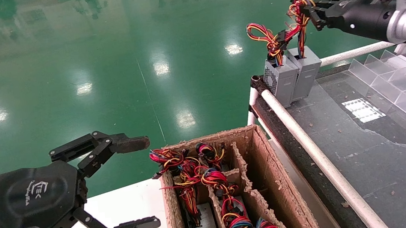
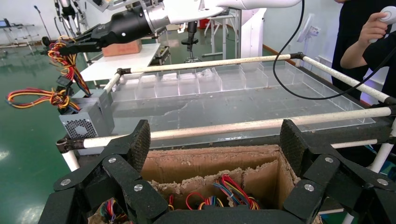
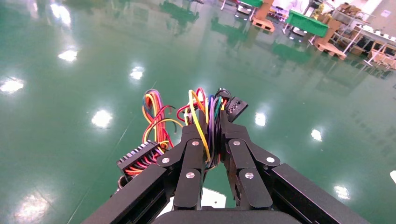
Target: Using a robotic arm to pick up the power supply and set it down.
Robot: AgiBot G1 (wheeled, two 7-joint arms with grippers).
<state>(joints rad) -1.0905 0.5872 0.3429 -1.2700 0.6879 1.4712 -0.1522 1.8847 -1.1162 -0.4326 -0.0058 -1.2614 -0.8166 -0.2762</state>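
The power supply, a plain grey metal box, stands upright at the far corner of the dark conveyor bed, pressed against a twin box with a perforated grille. Its red, yellow and orange wire bundle rises from the top. My right gripper is shut on that bundle above the box. The right wrist view shows the wires pinched between the right gripper's black fingers. My left gripper hangs open at lower left, beside the cardboard box, and holds nothing; its open jaws frame that box.
A partitioned cardboard box holds several more wired units. A white rail edges the conveyor, and clear plastic dividers line its right side. The green floor lies beyond. A person stands past the conveyor's near end.
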